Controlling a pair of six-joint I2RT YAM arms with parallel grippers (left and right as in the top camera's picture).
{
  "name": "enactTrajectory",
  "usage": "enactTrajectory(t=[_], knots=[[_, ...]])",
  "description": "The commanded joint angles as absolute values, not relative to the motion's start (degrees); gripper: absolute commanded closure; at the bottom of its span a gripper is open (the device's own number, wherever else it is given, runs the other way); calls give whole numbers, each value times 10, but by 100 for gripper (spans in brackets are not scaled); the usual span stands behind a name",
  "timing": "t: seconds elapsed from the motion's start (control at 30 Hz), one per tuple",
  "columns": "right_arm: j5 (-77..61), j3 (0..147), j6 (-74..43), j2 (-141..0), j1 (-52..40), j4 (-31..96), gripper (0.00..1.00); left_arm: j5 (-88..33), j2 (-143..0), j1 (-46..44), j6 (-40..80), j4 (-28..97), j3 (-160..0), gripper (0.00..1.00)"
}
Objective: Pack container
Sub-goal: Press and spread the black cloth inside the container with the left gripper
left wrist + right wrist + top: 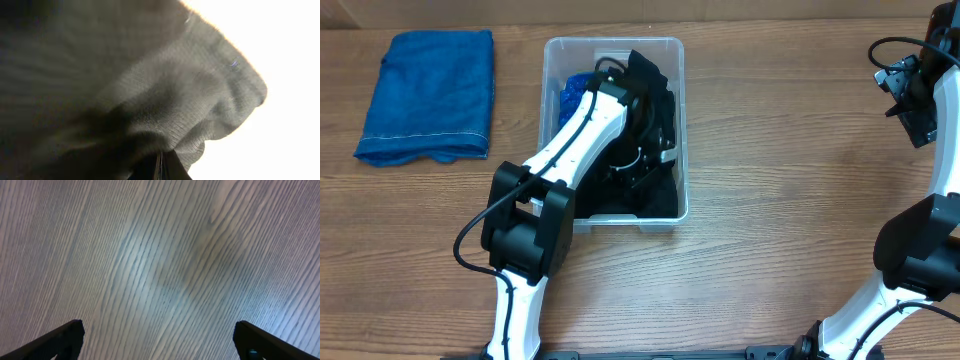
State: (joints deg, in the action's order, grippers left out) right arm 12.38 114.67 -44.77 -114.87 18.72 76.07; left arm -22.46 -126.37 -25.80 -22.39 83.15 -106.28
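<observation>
The clear plastic container (pixel 675 215) sits at the table's centre. A black cloth (pixel 650 195) fills most of it, and a blue cloth (pixel 570 93) shows at its back left corner. My left arm reaches down into the bin, and my left gripper (pixel 642 150) is among the black folds. In the left wrist view the dark knitted black cloth (pixel 165 105) fills the left and middle of the frame and gathers at my left gripper (pixel 160 170), whose jaws are pressed together on it. My right gripper (pixel 910 95) hangs open above bare table at the far right, with nothing between its fingers (pixel 70 335).
A folded blue towel (pixel 425 95) lies on the wooden table (pixel 780 150) at the back left, apart from the bin. The right arm's base (pixel 920 250) stands at the right edge, and the left arm's elbow joint (pixel 525 230) sits just in front of the bin.
</observation>
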Motion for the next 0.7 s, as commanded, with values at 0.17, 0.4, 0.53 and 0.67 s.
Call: enactTrajectory(t=[0.17, 0.4, 0.53, 0.67], knots=[[128, 1147, -450, -1149, 188, 759, 0, -223, -1266, -259, -193, 859, -1239, 96], [128, 1147, -450, -1149, 188, 759, 0, -218, -1271, -259, -185, 830, -1214, 96], [128, 1147, -450, -1149, 188, 759, 0, -204, -1271, -259, -164, 801, -1175, 96], [128, 1147, -450, -1149, 188, 759, 0, -189, -1271, -259, -163, 763, -1126, 96]])
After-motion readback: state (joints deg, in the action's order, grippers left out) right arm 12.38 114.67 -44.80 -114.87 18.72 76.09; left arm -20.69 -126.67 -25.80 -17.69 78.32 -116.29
